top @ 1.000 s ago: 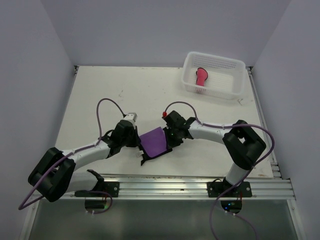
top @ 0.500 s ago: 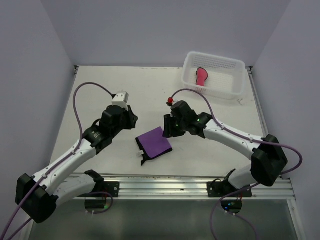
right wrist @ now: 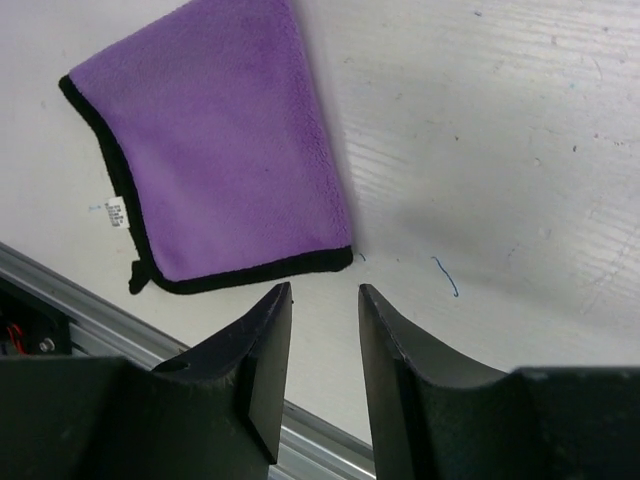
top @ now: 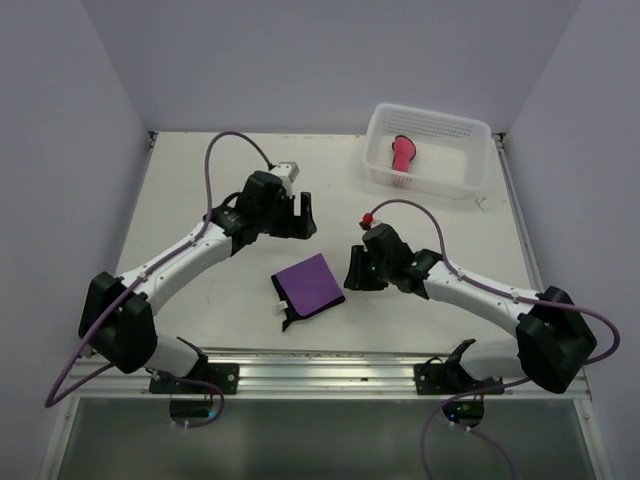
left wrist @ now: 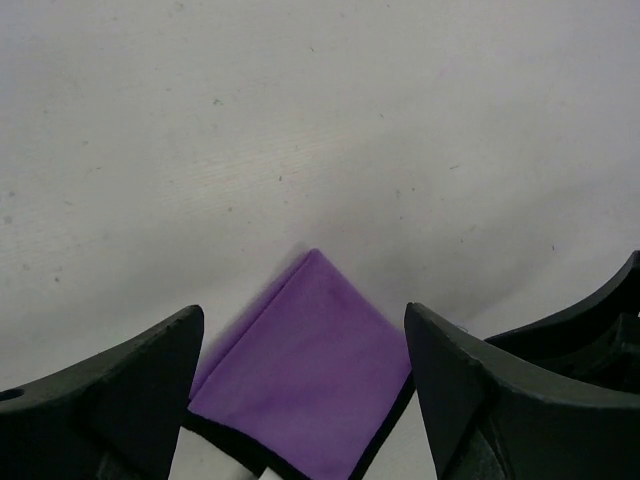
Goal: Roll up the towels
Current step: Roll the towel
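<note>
A purple towel (top: 308, 285) with a black border lies folded flat on the white table, near the front edge. The left wrist view shows one of the purple towel's (left wrist: 310, 385) corners pointing away from the camera. My left gripper (top: 302, 217) hovers beyond the towel, open wide and empty (left wrist: 303, 318). To the right of the towel my right gripper (top: 353, 272) stands part open with nothing between its fingers (right wrist: 322, 292), just off the towel's (right wrist: 215, 160) black-edged corner. A pink-red towel (top: 403, 152) lies rolled in the basket.
The white perforated basket (top: 440, 186) stands at the back right of the table. An aluminium rail (top: 380, 366) runs along the front edge, also in the right wrist view (right wrist: 60, 285). A small white label (right wrist: 112, 213) sticks out of the purple towel's edge.
Both grippers have let go of the purple towel and drawn away. The left one moved to the far side and opened wide; the right one backed off to the right. The towel lies flat.
</note>
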Robot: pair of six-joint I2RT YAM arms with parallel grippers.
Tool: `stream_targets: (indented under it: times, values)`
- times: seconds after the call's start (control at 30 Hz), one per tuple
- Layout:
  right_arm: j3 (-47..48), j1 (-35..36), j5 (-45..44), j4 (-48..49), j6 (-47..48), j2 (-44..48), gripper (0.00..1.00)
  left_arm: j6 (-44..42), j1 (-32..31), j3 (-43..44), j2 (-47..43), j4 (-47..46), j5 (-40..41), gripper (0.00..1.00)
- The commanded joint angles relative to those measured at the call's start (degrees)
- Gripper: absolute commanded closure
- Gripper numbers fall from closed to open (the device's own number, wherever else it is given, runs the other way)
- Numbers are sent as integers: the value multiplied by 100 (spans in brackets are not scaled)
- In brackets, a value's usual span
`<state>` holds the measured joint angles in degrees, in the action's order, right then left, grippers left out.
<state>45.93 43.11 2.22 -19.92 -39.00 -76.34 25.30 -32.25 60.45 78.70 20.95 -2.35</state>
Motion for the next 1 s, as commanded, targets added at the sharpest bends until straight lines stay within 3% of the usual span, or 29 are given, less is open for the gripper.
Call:
stream_targets:
  times: [0.0, 0.13, 0.23, 0.57, 0.87, 0.97]
  values:
    - [-416, -22, -309, 610, -361, 338, 64, 440, -44, 722, 558, 365, -573, 16]
    - [-804, -22, -248, 1235, -415, 234, 66, 1230, -158, 601, 787, 94, -811, 24]
    - [-919, -22, -47, 1517, -494, -12, 66, 1547, -246, 495, 849, -82, -749, 25]
    - [-1245, -31, 393, 2730, -907, -619, 59, 1768, -554, 433, 1007, -311, -609, 16]
    - [-1622, -13, 526, 3363, -1232, -1050, 63, 2058, -686, 486, 1367, -249, -319, 23]
    - [-1798, -13, 446, 3460, -1294, -1032, 69, 2102, -721, 398, 1403, -363, -257, 26]
